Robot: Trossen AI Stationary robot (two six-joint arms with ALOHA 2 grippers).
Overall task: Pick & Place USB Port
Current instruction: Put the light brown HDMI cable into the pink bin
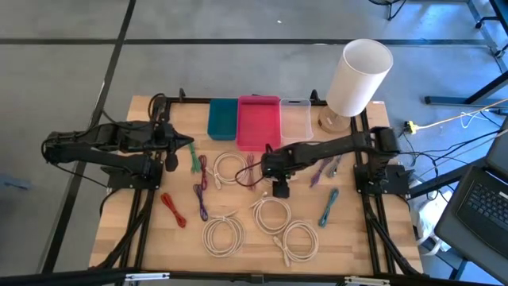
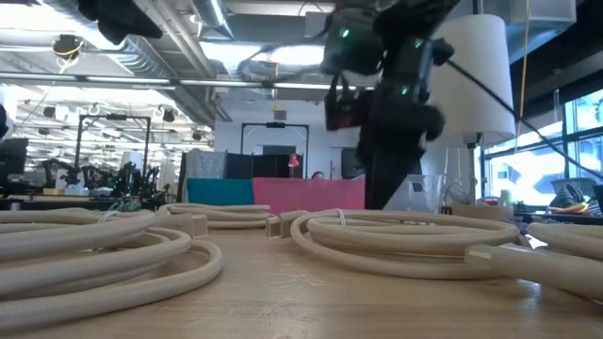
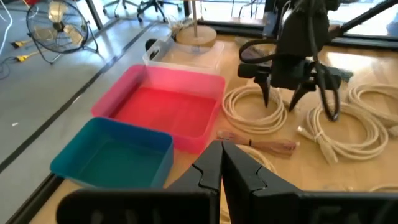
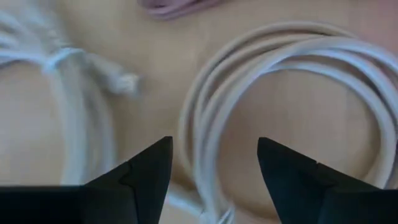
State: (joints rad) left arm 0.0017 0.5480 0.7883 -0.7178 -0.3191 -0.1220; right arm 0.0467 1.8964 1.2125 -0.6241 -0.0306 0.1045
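Two arms, right gripper spread over white cable coil, left gripper closed, idle.

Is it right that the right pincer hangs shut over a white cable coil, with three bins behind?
Not quite: the right pincer is open, not shut, as the right wrist view shows. It does hang over a white cable coil, with three bins behind.
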